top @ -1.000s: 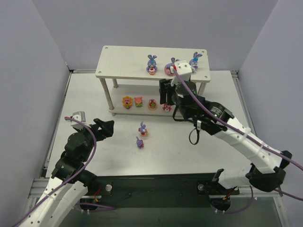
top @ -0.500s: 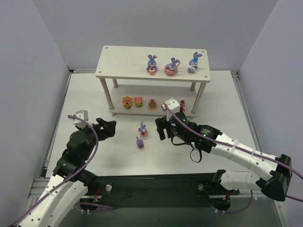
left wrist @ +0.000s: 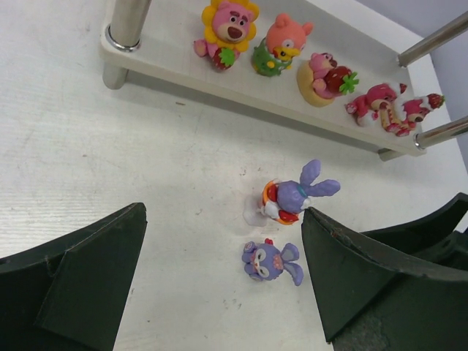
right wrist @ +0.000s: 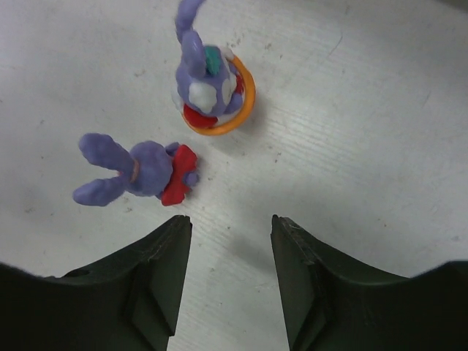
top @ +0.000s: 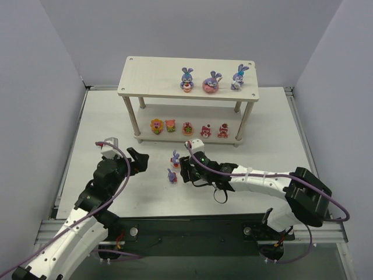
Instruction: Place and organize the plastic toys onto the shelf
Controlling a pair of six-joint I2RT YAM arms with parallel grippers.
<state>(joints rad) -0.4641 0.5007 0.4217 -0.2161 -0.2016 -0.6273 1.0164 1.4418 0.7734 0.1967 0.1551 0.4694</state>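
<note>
On the shelf [top: 151, 76]: eight toys [top: 186, 80] placed, three top, five lower; upright bunny [right wrist: 212, 80] and toppled bunny [right wrist: 139, 170] remain on table [top: 111, 122]; left gripper [left wrist: 223, 212], right gripper [right wrist: 230, 223] spread, empty.

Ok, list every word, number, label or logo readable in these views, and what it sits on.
None: no view shows any readable text.
The shelf is plain.
The bunny with the orange base, the bunny with the red bow and the shelved toys bear no lettering.
The left gripper and right gripper show no markings.
</note>
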